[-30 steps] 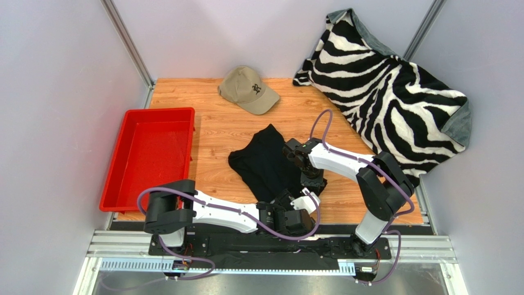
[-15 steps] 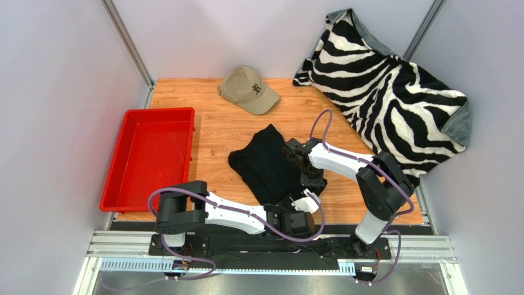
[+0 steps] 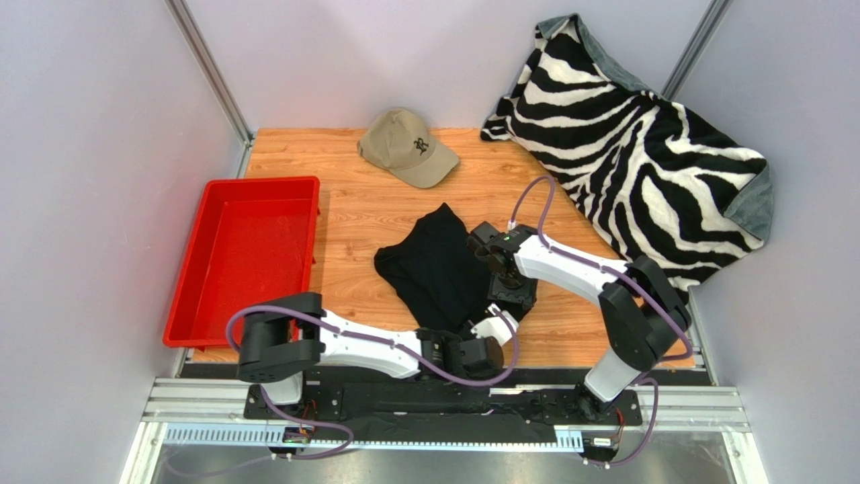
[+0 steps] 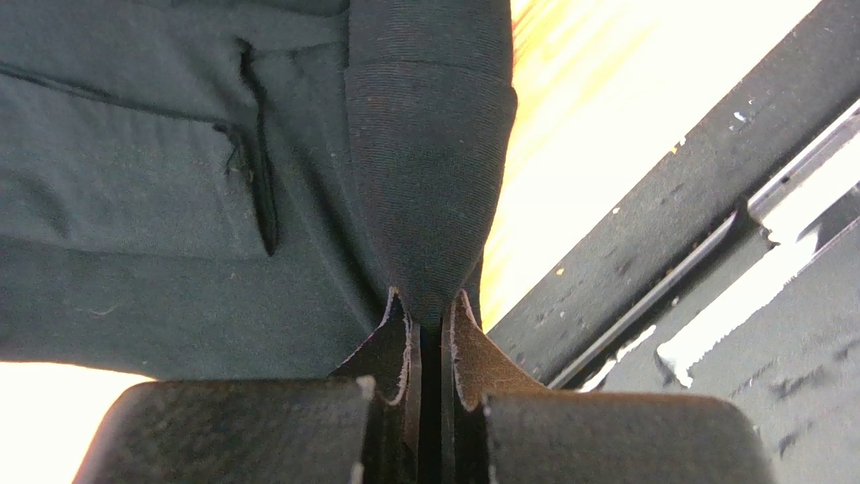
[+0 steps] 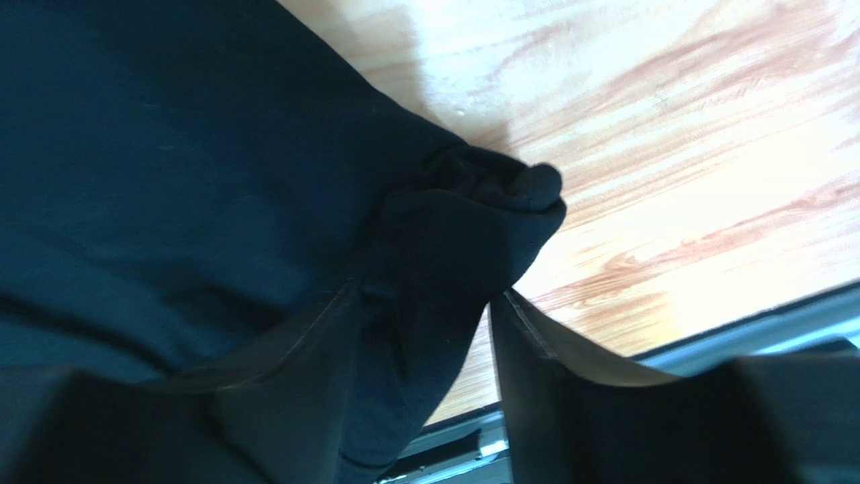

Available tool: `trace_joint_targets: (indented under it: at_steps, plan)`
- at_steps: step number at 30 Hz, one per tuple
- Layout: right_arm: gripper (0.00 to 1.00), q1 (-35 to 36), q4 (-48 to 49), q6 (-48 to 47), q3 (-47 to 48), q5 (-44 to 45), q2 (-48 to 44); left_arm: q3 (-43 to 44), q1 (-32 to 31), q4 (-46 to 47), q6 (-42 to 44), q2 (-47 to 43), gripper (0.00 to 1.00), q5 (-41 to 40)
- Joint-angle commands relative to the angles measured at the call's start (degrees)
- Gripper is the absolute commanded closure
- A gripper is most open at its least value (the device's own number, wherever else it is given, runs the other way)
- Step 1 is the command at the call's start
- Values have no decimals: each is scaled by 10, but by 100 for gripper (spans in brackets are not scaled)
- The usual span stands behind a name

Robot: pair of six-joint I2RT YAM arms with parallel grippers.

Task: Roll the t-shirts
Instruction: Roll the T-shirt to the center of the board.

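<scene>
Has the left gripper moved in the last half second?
Yes. The left gripper, pinching the t-shirt, just closed its jaws.

Top view evenly lit & sharp w/ soft shadows; wrist cams blow out wood table to white glare, black t-shirt underexposed, near-lens foreground soft.

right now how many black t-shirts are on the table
1: the black t-shirt lies mid-table, pinched by the left gripper. Another could hide under the blanket.
</scene>
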Motion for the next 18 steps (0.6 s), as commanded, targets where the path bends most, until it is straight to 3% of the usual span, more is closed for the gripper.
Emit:
trace_joint_targets:
  at_steps: [1, 5, 7, 13, 18]
  plan:
    - [38, -3, 42, 8, 0, 25, -66, -62, 43, 69, -11, -64, 100, 126]
    - [34, -3, 76, 16, -15, 34, -127, -116, 102, 151, -32, -90, 100, 257]
    - [33, -3, 125, 42, -72, 38, -218, -148, 147, 191, -55, -99, 100, 377]
    - [33, 8, 164, 115, -185, 32, -350, -187, 217, 267, -104, -76, 100, 528]
    - [33, 53, 188, 172, -247, 33, -396, -202, 256, 342, -154, -34, 100, 618]
